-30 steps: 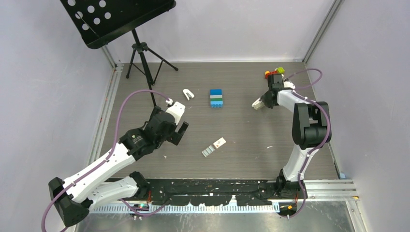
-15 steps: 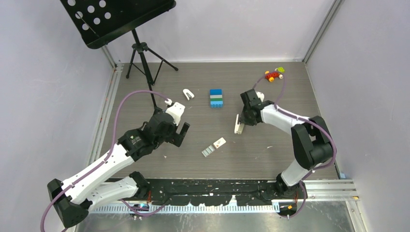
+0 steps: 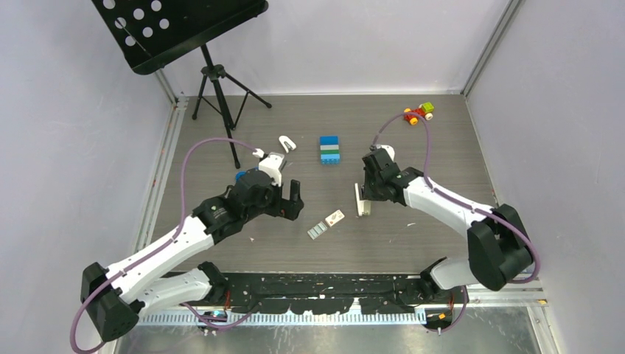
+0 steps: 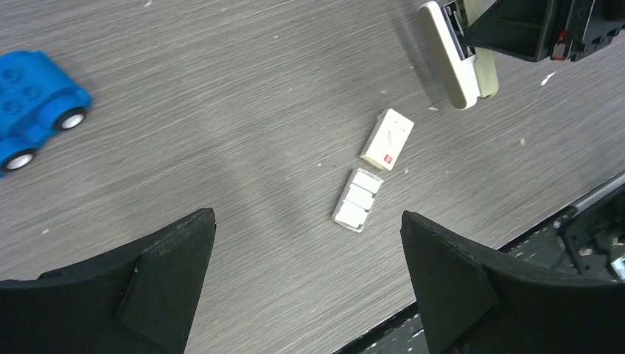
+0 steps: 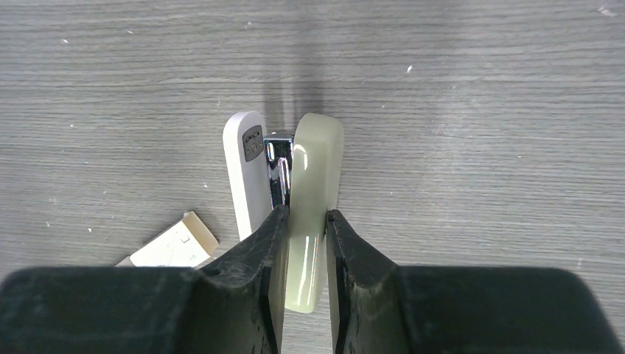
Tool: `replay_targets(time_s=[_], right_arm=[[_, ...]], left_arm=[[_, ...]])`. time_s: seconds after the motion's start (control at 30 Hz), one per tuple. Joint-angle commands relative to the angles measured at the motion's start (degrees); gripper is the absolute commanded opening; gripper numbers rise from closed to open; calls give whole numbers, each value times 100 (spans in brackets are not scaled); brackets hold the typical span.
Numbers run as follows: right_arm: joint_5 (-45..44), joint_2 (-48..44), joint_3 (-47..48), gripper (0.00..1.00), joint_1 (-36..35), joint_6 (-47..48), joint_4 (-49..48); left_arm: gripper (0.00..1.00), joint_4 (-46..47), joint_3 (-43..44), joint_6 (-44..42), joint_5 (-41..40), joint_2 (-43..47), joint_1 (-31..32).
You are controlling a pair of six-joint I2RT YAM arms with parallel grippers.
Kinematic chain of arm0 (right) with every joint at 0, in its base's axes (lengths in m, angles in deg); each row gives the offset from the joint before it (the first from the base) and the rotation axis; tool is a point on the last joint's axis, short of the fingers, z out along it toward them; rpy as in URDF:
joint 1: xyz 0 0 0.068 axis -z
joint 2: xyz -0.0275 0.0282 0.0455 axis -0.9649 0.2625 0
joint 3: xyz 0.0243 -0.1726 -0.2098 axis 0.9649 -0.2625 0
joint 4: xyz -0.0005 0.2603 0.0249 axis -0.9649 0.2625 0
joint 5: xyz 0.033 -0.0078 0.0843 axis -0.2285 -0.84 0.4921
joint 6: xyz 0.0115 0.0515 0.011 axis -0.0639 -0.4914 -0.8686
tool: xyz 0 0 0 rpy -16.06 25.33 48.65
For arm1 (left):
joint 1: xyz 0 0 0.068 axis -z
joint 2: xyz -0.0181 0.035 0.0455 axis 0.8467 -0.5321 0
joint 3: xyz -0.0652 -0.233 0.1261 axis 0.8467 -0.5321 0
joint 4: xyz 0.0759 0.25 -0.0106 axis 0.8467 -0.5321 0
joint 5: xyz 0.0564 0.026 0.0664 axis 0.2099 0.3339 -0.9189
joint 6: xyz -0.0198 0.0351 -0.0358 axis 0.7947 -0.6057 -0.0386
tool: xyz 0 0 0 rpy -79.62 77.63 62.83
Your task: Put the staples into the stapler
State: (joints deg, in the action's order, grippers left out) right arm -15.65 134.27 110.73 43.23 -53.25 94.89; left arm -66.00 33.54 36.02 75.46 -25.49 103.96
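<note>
While R gripper (image 5: 304,221) clamps the stapler (image 5: 317,169) by its beige top, the white base splays off to one side w/ a chrome channel showing between. Looks hinged open, prob. ready for loading. The stapler sits right in R's jaws and pokes out past the fingertips. L gripper (image 4: 306,228) hangs spread wide, holding nothing. The box (image 4: 387,139) and the staples (image 4: 357,200) lie flat beneath it, between its two fingers. They are just beside each other, and the box is near R's stapler.

Progress, est.: opening done. Left to do: pick up the strip, insert, close.

Counts, big to small:
- music stand (image 3: 184,29) x1
- grippers x2
- stapler x1
- blue toy car (image 4: 33,103) x1
- block stack (image 3: 329,150) x1
- red-yellow toy (image 3: 418,113) x1
- white clip (image 3: 287,143) x1
- box x1
- staples x1 strip
</note>
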Motion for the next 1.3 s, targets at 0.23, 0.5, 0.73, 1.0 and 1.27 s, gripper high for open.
replay_targets(time_s=[0.23, 0.5, 0.73, 1.0, 1.27], right_arm=[[474, -1123, -456, 0, -96, 354, -702], [904, -1951, -864, 0, -114, 319, -1155], [1324, -2428, -1051, 0, -123, 135, -1336], [1515, -2686, -1106, 0, -123, 36, -1469], [1719, -2648, -1135, 1, -123, -94, -1708]], left_arm=[[100, 2151, -150, 932, 860, -986, -38], [100, 3395, 189, 1675, 1879, -2154, -223], [98, 4236, 522, 2231, 2479, -2960, -243], [84, 5034, 509, 2782, 2800, -3502, -243], [45, 5403, 471, 2927, 3087, -3639, -243]])
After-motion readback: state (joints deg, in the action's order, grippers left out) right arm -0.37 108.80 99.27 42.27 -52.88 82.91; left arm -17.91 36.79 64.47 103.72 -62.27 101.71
